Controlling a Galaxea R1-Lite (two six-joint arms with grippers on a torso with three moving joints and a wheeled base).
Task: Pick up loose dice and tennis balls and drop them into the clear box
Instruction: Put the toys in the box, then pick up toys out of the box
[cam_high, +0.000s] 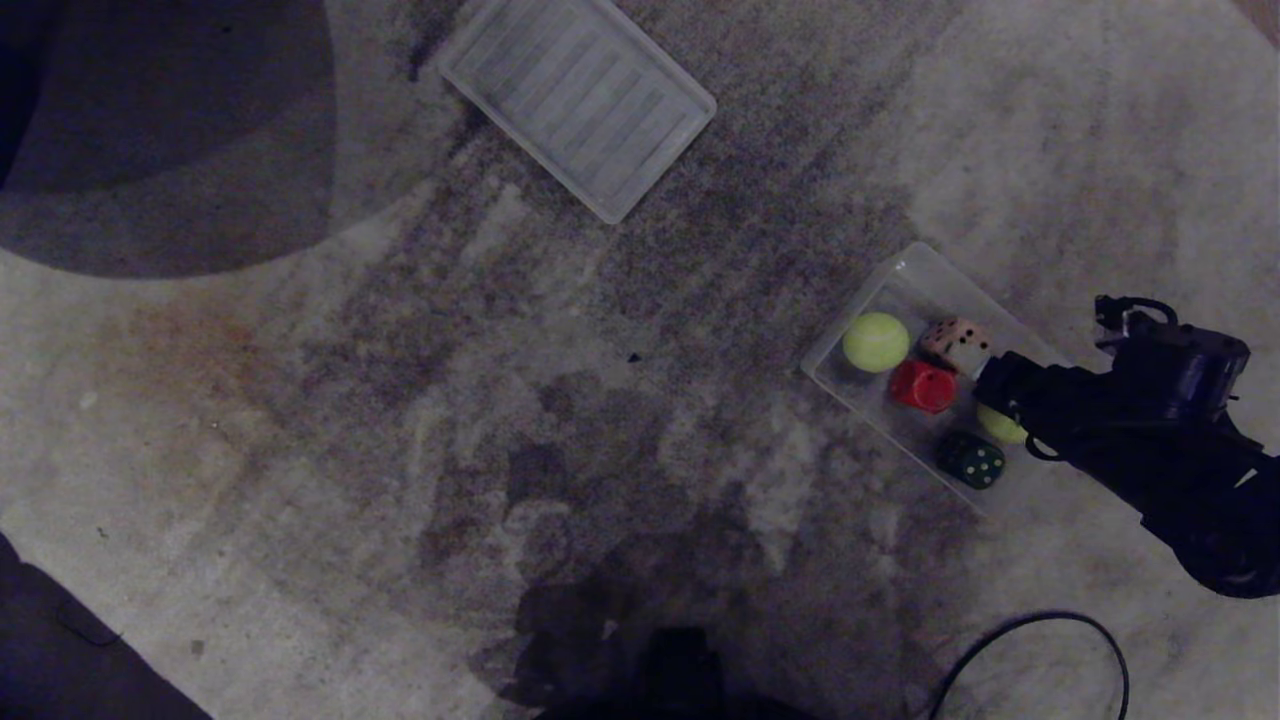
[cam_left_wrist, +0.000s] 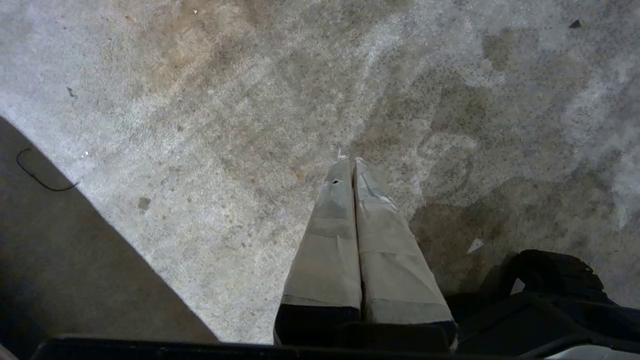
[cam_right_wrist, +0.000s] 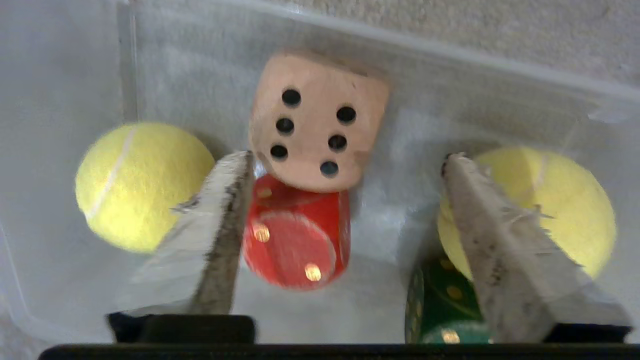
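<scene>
The clear box (cam_high: 898, 288) lies on the carpet at the right. Inside it are a tennis ball (cam_high: 876, 342), a tan die (cam_high: 955, 343), a red die (cam_high: 922, 386), a dark green die (cam_high: 971, 460) and a second tennis ball (cam_high: 1000, 425) half under my right arm. My right gripper (cam_high: 990, 385) hangs over the box, open, gripping nothing. In the right wrist view the red die (cam_right_wrist: 295, 240) sits beside one finger, under the tan die (cam_right_wrist: 315, 120), and the green die (cam_right_wrist: 440, 305) is by the other finger. My left gripper (cam_left_wrist: 350, 161) is shut over bare carpet.
The flat ribbed lid (cam_high: 580, 95) lies apart at the top centre. A black cable (cam_high: 1040, 630) loops on the carpet near the lower right. A dark rounded shape (cam_high: 160, 130) fills the upper left corner.
</scene>
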